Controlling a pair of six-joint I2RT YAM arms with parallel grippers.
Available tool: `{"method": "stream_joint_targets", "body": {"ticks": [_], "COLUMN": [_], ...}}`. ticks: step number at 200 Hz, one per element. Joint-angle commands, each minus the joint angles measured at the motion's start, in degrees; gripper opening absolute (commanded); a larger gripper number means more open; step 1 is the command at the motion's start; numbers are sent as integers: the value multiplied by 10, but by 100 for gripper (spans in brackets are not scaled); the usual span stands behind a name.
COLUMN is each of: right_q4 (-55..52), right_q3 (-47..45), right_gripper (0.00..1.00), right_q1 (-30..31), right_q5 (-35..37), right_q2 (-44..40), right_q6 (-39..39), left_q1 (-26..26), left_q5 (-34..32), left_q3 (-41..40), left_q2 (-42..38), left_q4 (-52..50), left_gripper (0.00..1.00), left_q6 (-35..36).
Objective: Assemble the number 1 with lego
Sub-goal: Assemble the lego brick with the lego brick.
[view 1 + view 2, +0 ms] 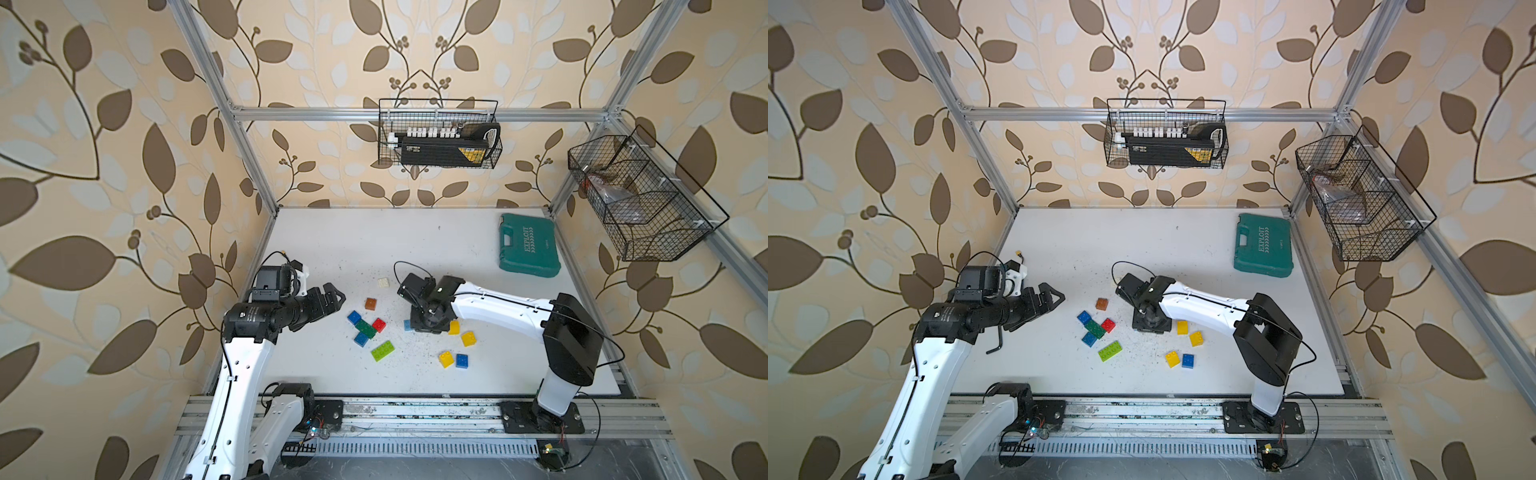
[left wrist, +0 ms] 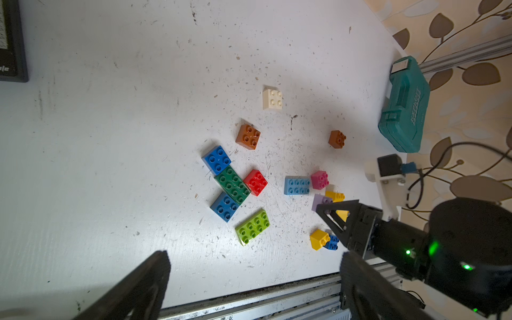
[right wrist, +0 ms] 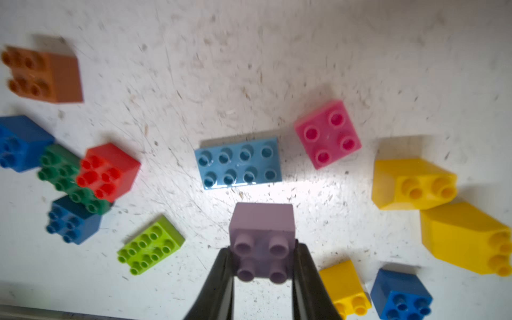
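Gripping: our right gripper (image 3: 264,250) is clamped on the small lilac square studded plastic brick (image 3: 262,221).
Neighbours: a pale-blue long studded brick (image 3: 238,163) lies just beside it on the scuffed white table (image 3: 277,55), a yellow brick (image 3: 410,180) near.
Left gripper (image 2: 253,261): spread wide, holding nothing, above the table.

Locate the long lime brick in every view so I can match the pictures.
In a top view: lime brick just in front of the dark green brick, toward the arm bases.
In a top view: same spot, lime brick.
Left wrist: lime brick beside a blue square brick, not touching it.
Right wrist: lime brick between that blue square brick and the lilac brick held in the jaws.
Shared landmark: the dark green brick between two blue square bricks.
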Motion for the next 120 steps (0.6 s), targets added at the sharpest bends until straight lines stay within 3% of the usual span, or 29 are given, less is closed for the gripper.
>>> {"method": "stream_joint_targets", "body": {"ticks": [1,53,120], "right_q4": [-26,-14,-8], "right_q3": [28,58,77], "right_gripper": [10,9,8], "right_q1": [-22,-24,-5], "right_q5": [-24,-64,-54], "right_q2": [0,52,97], "right_q6": [-69,-102,-100], "left_q1": [-5,-4,-2], "left_q5": [1,-2,-1], "left_q3": [3,5,4], "left_q2": [2,8,10], "left_q4": [1,1,0], "left_gripper": [99,99,99], "left_q6": [4,3,3]}}
